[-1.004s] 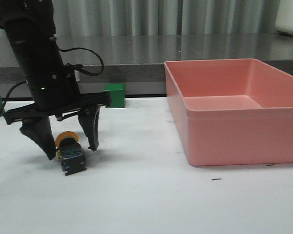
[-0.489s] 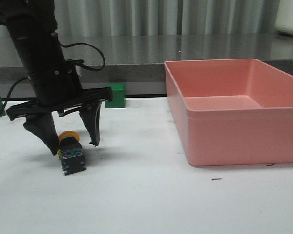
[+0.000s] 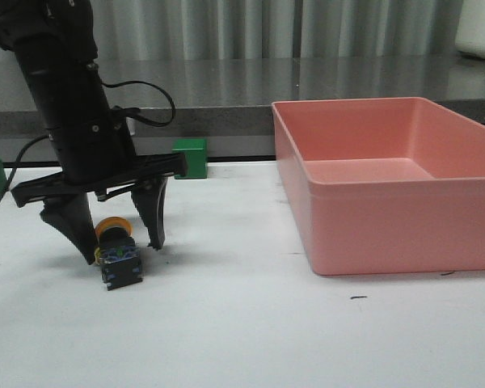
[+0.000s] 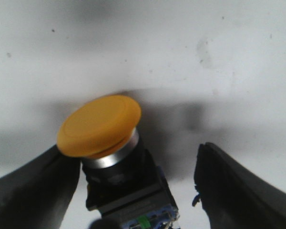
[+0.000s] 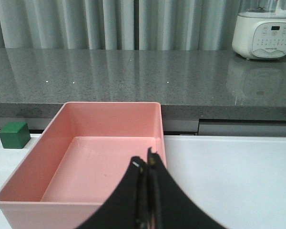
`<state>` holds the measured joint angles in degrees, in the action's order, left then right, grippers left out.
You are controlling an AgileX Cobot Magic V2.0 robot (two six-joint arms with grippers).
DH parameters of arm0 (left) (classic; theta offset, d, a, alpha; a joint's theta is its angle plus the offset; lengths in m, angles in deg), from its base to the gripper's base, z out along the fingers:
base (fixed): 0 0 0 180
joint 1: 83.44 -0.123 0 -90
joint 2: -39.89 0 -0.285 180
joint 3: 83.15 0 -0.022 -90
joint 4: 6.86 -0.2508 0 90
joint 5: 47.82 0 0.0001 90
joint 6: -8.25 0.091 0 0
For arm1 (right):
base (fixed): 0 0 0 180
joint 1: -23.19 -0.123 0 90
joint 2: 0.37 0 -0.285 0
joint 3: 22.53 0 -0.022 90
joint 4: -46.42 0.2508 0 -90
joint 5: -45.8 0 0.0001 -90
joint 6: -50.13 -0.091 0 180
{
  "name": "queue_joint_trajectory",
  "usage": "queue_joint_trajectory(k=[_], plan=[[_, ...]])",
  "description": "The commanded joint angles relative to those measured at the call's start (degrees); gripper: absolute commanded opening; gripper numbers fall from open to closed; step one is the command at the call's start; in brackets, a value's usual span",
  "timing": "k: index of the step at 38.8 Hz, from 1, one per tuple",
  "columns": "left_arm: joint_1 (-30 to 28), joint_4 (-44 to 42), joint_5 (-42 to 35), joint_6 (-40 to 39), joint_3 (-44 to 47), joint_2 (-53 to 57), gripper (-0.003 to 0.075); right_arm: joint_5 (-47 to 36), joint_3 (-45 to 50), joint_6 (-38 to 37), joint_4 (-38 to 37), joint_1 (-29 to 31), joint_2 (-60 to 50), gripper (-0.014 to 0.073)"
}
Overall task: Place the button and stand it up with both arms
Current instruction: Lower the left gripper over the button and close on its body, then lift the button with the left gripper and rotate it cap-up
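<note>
Left claw straddling the button on the counter

Front view: your left claw points down, fingers spread either side of the button, which lies tilted on the white counter, well apart from the pink bin. Left wrist view: yellow cap looks smooth and slippery; you'd likely do better gripping the rigid, light black body. Right wrist view: your right claw is pressed together, empty, in front of the bin.

Yellow-capped button apparently on its side on table.
</note>
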<state>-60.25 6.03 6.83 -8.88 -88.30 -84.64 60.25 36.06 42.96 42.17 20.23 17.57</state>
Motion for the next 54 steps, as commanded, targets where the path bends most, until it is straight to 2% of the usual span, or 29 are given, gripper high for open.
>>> queue_joint_trajectory(k=[1,5,12,15,24,27,37,47,54], plan=[[0.4,0.2,-0.1,-0.6,-1.6,2.8,0.0476,-4.9,-1.5,0.5,-0.6,0.4,0.6,-0.0071],[0.4,-0.1,-0.1,-0.6,-1.6,2.8,0.0424,-4.9,-1.5,0.5,-0.6,0.4,0.6,-0.0071],[0.4,-0.5,-0.1,-0.6,-1.6,2.8,0.0278,-4.9,-1.5,0.5,-0.6,0.4,0.6,-0.0071],[0.4,-0.7,-0.1,-0.3,-1.6,2.8,0.0244,-4.9,-1.5,0.5,-0.6,0.4,0.6,-0.0071],[0.8,-5.2,-0.9,-0.1,-1.6,4.8,0.0241,-4.9,-1.5,0.5,-0.6,0.4,0.6,-0.0071],[1.6,-7.6,-3.9,-0.1,-0.7,6.9,0.0241,-4.9,-1.5,0.5,-0.6,0.4,0.6,-0.0071],[4.5,-16.7,-29.9,-3.7,14.9,20.4,0.0241,-4.9,-1.5,0.5,-0.6,0.4,0.6,-0.0071],[-0.1,-23.4,-52.9,-3.5,32.3,31.7,0.0241,-4.9,-1.5,0.5,-0.6,0.4,0.6,-0.0071],[-3.2,-31.4,-75.2,-3.3,44.7,35.7,0.0241,-4.9,-1.5,0.5,-0.6,0.4,0.6,-0.0071]])
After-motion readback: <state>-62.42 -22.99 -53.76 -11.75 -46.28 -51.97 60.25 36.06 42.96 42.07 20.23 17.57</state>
